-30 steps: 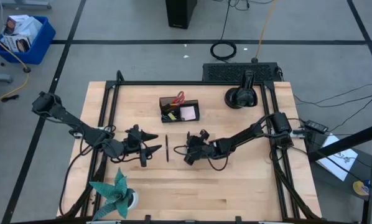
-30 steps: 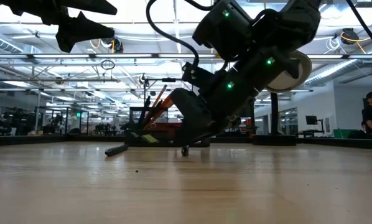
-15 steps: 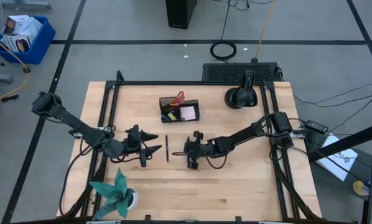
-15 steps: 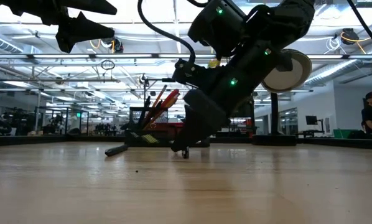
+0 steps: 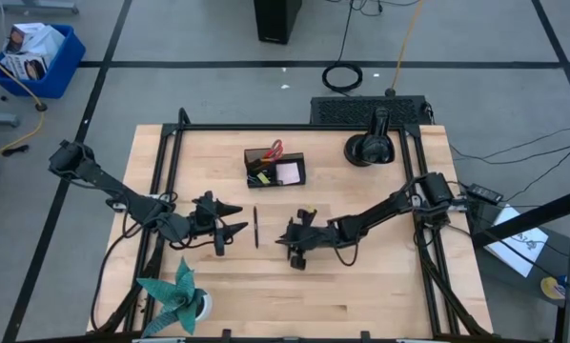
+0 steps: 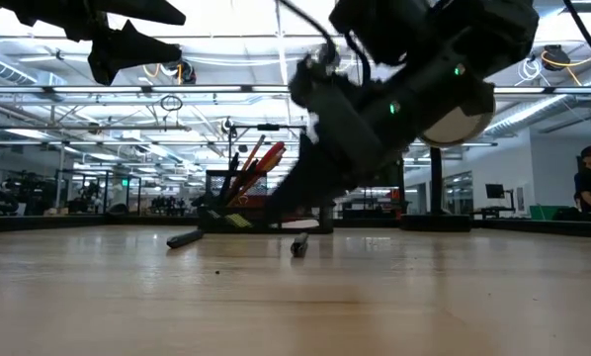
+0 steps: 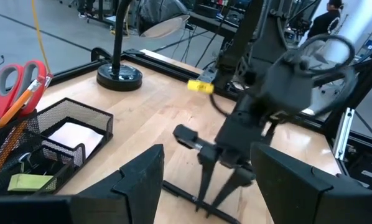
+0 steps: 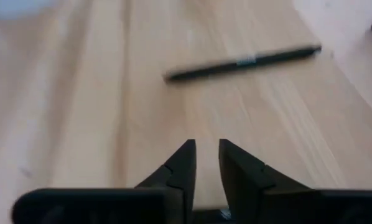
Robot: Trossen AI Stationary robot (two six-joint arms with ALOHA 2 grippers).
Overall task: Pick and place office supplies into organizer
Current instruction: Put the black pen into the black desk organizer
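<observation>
right pincer motion-blurred in low view, organizer cut off in left wrist view

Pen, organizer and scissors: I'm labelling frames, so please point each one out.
Pen [image 5: 256, 228], high view: middle of its thin black barrel.
Organizer [image 5: 302, 171], high view: its right wall.
Scissors [image 7: 15, 77], left wrist view: red handle loops above the organizer.

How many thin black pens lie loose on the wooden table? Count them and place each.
2. One thin black pen lies flat between the left gripper and the right gripper, touching neither; another lies beneath the right gripper. More may be hidden in the black mesh organizer.
</observation>
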